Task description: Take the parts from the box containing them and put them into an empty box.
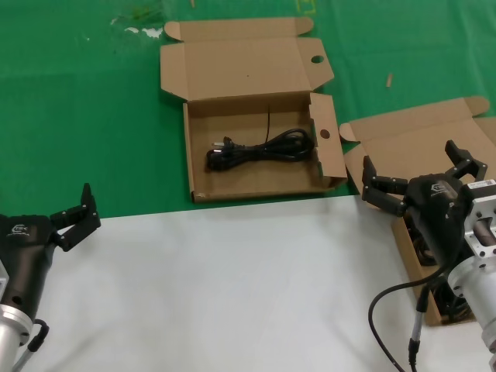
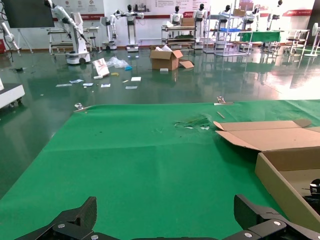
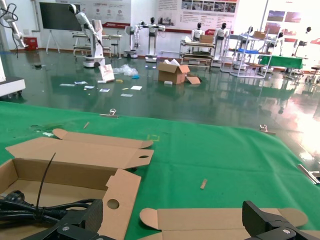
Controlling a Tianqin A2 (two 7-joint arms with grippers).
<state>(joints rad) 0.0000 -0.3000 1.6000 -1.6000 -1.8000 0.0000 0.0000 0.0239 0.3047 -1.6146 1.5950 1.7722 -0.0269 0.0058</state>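
In the head view a black cord [image 1: 262, 149] is seen already lying in the box with holes [image 1: 256, 147], its long axis across the box, while the right gripper [image 1: 422, 174] hangs spread and empty over the plain box [image 1: 422, 256] just right of it, dark parts below being largely hidden by the arm; the left gripper [image 1: 74, 217], also spread and empty, is parked well left of the holed box. In the left wrist view only green cloth [image 2: 140, 160] is found ahead, with a box wall [image 2: 280, 185] to one side; in the right wrist view the cord [image 3: 40, 207] and the holed side flap [image 3: 117, 200] are seen beside the right fingers [image 3: 75, 220], so the right arm is judged nearer, with the plain box's walls the edges to be cleared.
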